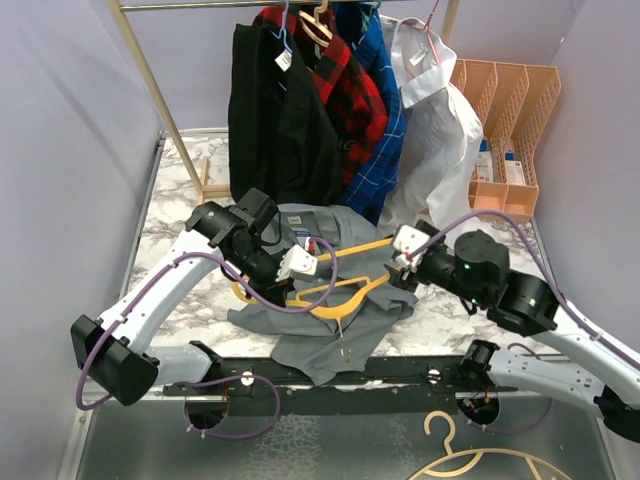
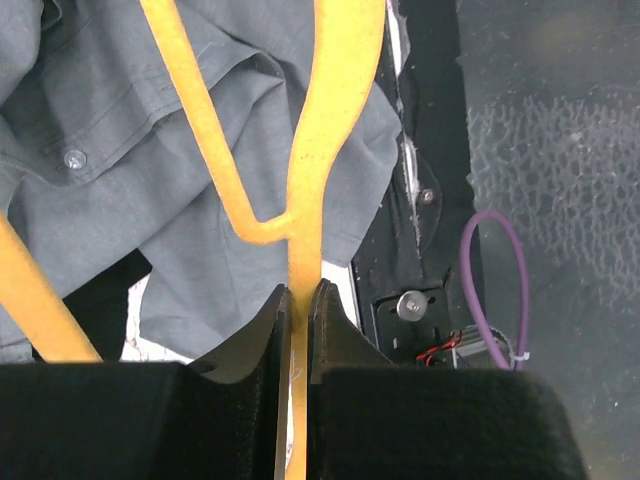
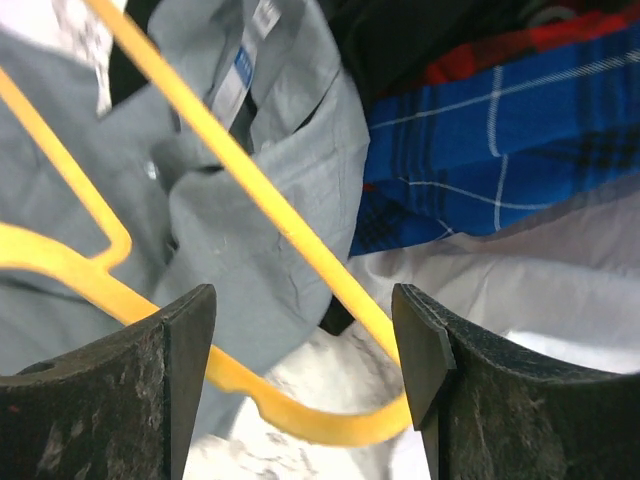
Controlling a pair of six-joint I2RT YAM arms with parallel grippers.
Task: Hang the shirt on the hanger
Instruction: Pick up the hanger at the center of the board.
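Top view sits high at 6 o'clock, facing 12; wrist views are close-up — all three share the hanger (image 1: 366,245) and shirt (image 1: 300,340).

Even, soft light; slightly blurry right wrist close-up

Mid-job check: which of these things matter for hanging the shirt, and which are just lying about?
In the job: grey shirt, yellow hanger.
Lying about: black garment, red checked shirt, blue checked shirt, white shirt, orange trays, tan hanger.

Left pincer (image 2: 298,298) tight, right pincer (image 3: 305,315) wide
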